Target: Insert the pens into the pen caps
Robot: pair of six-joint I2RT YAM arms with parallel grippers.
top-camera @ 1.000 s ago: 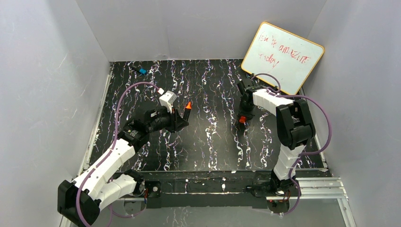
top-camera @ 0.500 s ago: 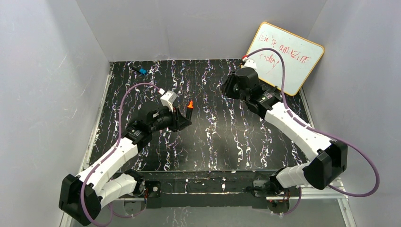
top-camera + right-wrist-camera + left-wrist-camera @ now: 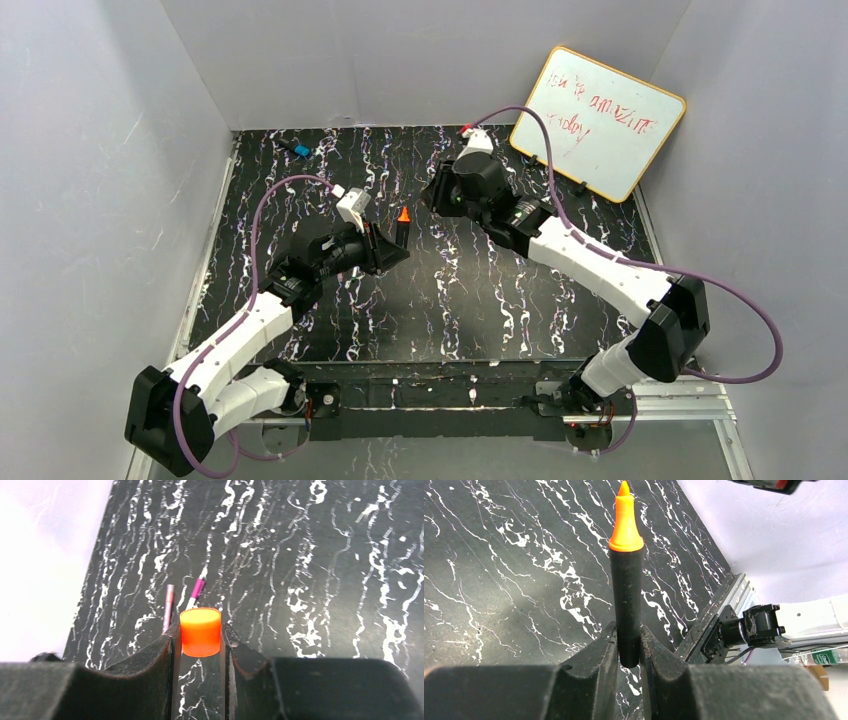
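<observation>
My left gripper is shut on the lower end of a short black marker. The marker stands upright above the mat with its orange tip pointing up. My right gripper is shut on a bright orange cap and holds it above the mat. In the top view the right gripper is just right of and beyond the marker tip, a small gap apart. A slim pink-purple pen and a slim magenta-and-white pen lie on the mat below the cap.
A small black piece with a blue end lies at the far left corner of the black marbled mat. A whiteboard with red writing leans at the back right. Grey walls enclose the sides.
My right arm has swung from the right side of the mat up and leftward, carrying the orange cap close to the marker tip. My left gripper has shifted the marker slightly right.
</observation>
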